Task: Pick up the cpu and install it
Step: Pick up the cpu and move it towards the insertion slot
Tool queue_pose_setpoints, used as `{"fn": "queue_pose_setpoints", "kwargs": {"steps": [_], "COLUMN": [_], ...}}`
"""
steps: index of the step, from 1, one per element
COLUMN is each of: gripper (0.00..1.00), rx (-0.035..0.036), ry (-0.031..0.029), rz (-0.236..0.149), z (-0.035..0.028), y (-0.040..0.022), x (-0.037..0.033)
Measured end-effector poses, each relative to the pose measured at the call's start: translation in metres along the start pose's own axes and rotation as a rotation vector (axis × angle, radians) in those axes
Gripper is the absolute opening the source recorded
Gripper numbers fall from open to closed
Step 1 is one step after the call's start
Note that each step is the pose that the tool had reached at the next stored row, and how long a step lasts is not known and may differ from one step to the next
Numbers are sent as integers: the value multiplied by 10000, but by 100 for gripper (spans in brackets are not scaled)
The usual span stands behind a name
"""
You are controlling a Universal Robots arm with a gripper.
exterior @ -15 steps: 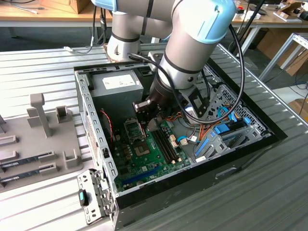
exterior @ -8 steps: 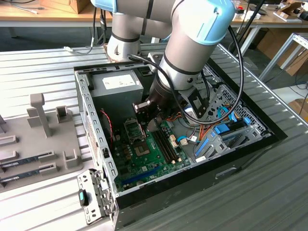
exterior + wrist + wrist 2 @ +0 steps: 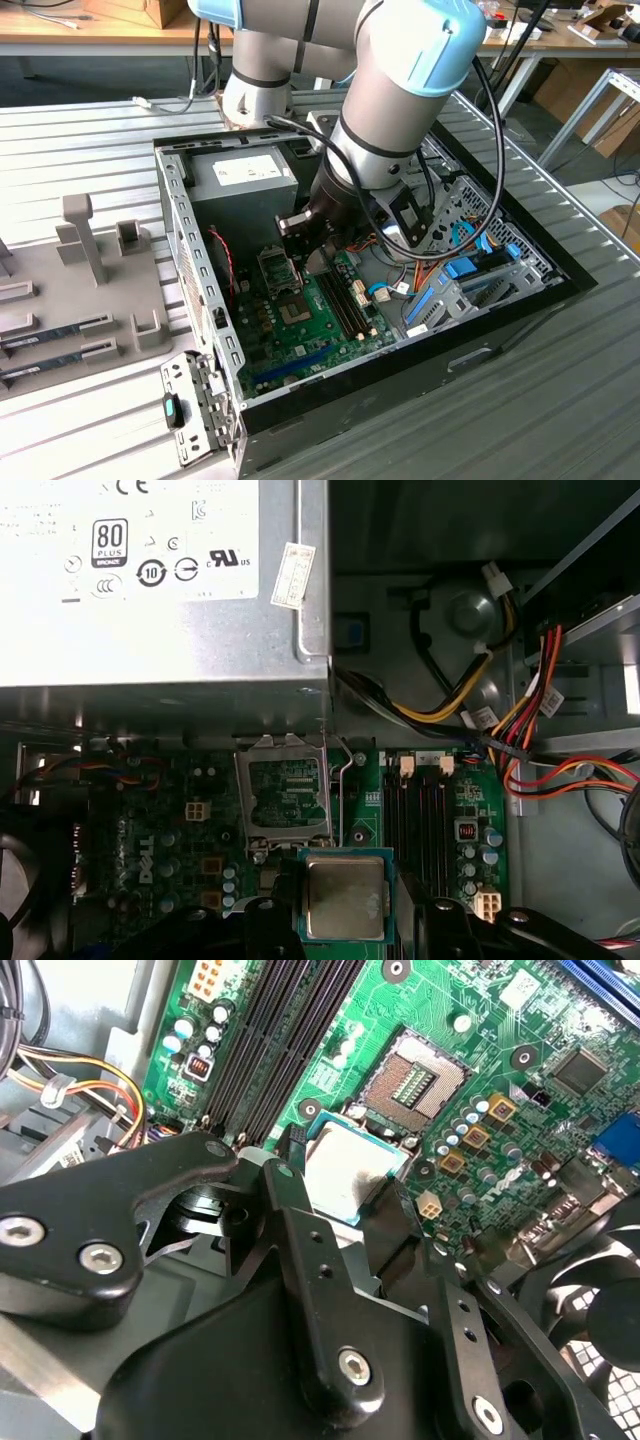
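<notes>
My gripper (image 3: pixel 342 1200) clamps the cpu (image 3: pixel 345 1165) by its edges; I judge it should be held level, square to the open socket (image 3: pixel 412 1080).

Ribbed metal table (image 3: pixel 560 400), wooden bench (image 3: pixel 60 38)

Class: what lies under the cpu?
Green motherboard shows around the cpu; the patch directly under it is covered. The open socket lies beside it, uncovered.
</notes>
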State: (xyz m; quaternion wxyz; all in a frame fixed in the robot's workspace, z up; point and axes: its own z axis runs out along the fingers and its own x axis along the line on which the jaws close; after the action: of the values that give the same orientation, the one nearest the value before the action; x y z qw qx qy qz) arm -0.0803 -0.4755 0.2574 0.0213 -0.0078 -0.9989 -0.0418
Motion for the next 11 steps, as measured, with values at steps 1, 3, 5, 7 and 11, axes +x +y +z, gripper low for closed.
{"fn": "queue_pose_setpoints", "kwargs": {"steps": [1,3,5,7,11], "gripper": [47,47,47,47,47], "rx": [0,1,1,1,3], "ry": [0,0,0,0,0], "rz": [0,0,0,0,0], "z": [3,9,16,22,39], "y": [0,-1,-1,-2,-3], "x": [0,0,-1,-1,-2]}}
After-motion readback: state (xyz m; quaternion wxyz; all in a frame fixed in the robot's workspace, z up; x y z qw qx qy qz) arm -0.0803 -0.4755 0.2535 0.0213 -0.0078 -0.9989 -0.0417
